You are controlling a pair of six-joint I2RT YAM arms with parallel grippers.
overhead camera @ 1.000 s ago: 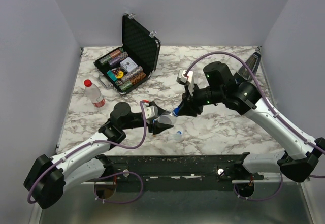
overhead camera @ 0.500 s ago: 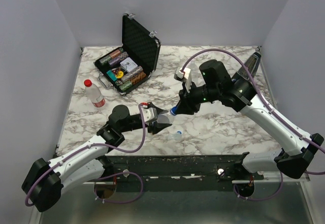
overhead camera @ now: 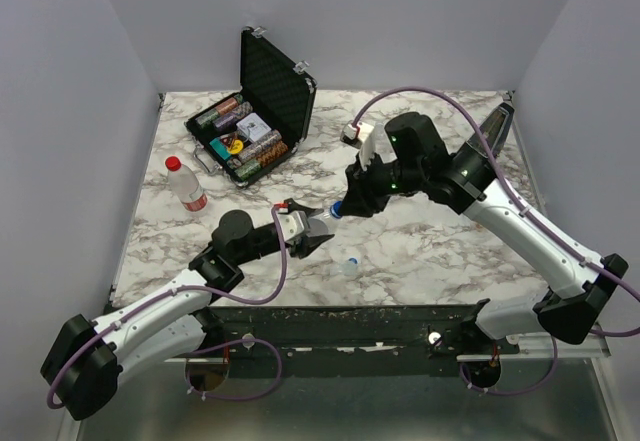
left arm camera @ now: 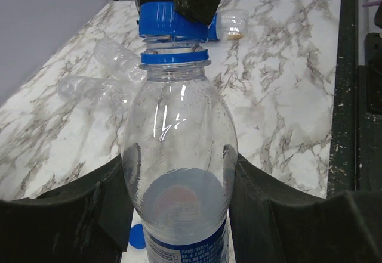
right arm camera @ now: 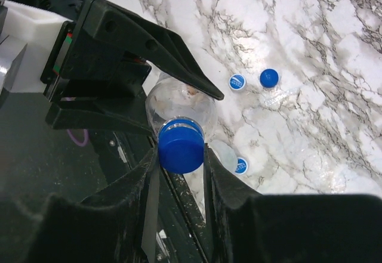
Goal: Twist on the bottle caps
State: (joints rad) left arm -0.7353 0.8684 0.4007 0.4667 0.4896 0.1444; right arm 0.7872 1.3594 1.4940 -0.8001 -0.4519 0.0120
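Observation:
My left gripper is shut on a clear bottle with a blue label, holding it off the table by its shoulder. The bottle points up towards my right gripper. My right gripper is shut on a blue cap. The cap sits slightly tilted on top of the bottle's neck, with threads showing above the blue neck ring. A second small bottle with a red-and-white label stands at the left with a red cap on it.
Loose blue caps lie on the marble table, one under the held bottle. Clear bottles lie beyond. An open black case of poker chips stands at the back left.
My right gripper has moved left and towards the back with the blue cap. My left gripper has followed, bringing the bottle's mouth up under the cap.

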